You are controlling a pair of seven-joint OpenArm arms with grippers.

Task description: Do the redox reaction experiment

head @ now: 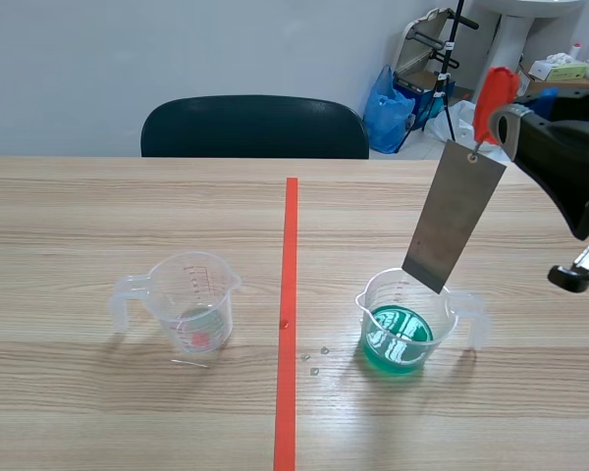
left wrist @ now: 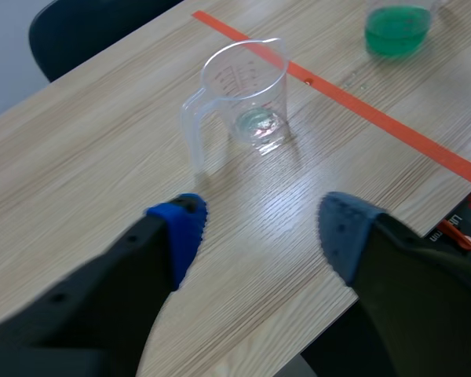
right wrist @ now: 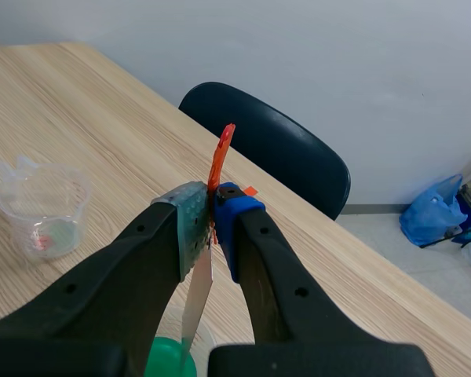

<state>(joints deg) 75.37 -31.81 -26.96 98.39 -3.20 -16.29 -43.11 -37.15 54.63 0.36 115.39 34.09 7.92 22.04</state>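
Right gripper [head: 504, 116] is clenched on the orange-red tab [head: 494, 93] of a metal strip [head: 455, 216], seen from the scene view high over the table's right half. The strip hangs tilted, and its lower corner reaches the far rim of the beaker of green liquid [head: 404, 329]. Whether it is already inside the rim I cannot tell. An almost empty clear beaker [head: 191, 299] stands across the tape line [head: 289, 294], and a few droplets [head: 314, 358] lie on the wood between the two.

From the left wrist view, the left gripper [left wrist: 259, 232] is released, with its blue pads [left wrist: 184, 224] wide apart and nothing between them. It sits well above the near table edge, with the clear beaker [left wrist: 247, 94] ahead of it and the green one [left wrist: 396, 27] well beyond the tape.

From the right wrist view, the pads [right wrist: 192, 228] pinch only the tab, just above the strip's top end. The metal [right wrist: 196, 302] drops away below them toward the green liquid [right wrist: 169, 357].

The grip looks like the weak point to me. With so little held, the slanted strip could swing or its tab slide out of the pads as it goes down, and a dropped strip would splash. A crooked descent could also catch the light beaker's rim and tip or push it, since the left gripper is not steadying it
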